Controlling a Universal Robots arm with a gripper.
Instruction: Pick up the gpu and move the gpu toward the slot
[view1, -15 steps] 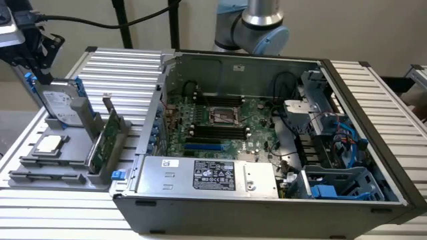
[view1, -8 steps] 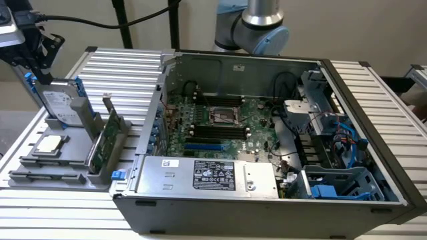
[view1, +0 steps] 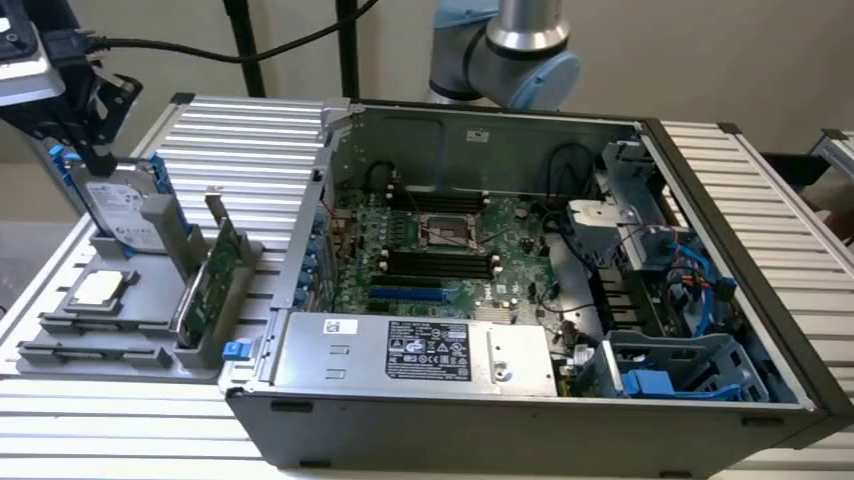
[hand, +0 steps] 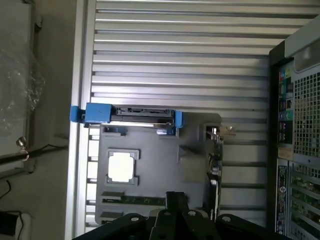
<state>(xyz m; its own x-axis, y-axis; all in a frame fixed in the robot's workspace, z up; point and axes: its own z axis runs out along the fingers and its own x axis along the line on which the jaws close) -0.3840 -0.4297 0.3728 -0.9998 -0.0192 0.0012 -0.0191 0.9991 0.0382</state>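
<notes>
The gpu (view1: 211, 272) is a thin green card with a silver bracket at its far end. It stands on edge in the grey holder (view1: 127, 335) at the exterior view's left, beside the open computer case (view1: 534, 420). In the wrist view the gpu (hand: 216, 167) appears edge-on along the holder's side. My gripper (view1: 83, 148) hangs high at the exterior view's far left, over the top of the hard drive (view1: 120, 210) and well apart from the gpu. In the wrist view the gripper (hand: 172, 202) is a dark shape. The blue slot (view1: 407, 296) lies on the motherboard.
The holder also carries a small square silver chip (view1: 102, 290) and the hard drive with blue rails (hand: 132, 116). A ribbed metal table (view1: 240, 130) lies under everything. The case holds a power supply (view1: 414, 352), cables and a blue drive cage (view1: 667, 375). The arm's base (view1: 514, 50) stands behind the case.
</notes>
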